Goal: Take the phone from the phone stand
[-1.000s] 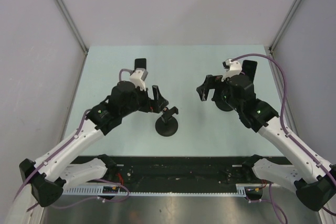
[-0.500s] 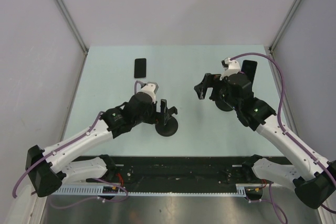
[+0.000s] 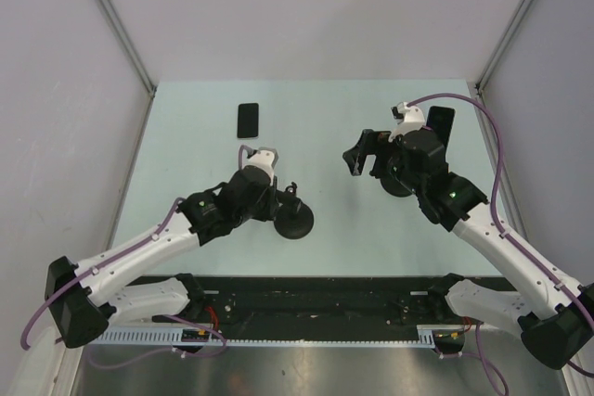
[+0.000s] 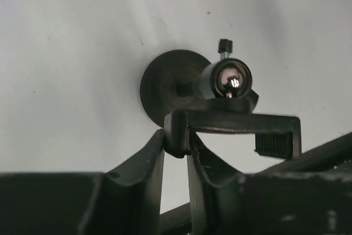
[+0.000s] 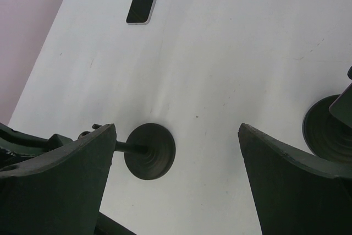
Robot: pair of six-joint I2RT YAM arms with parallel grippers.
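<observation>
Left gripper (image 4: 176,139) clenched on the cradle arm of the phone stand (image 4: 171,81); right gripper (image 3: 364,157) spread wide, empty; phone (image 3: 248,120) lies flat well beyond the left gripper, off the stand; advise a steady hold, base planted level.

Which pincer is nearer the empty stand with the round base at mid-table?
Left. The left pincer is closed on the stand's clamp bar; the right pincer hangs open, apart from it, off to its right and farther back.
</observation>
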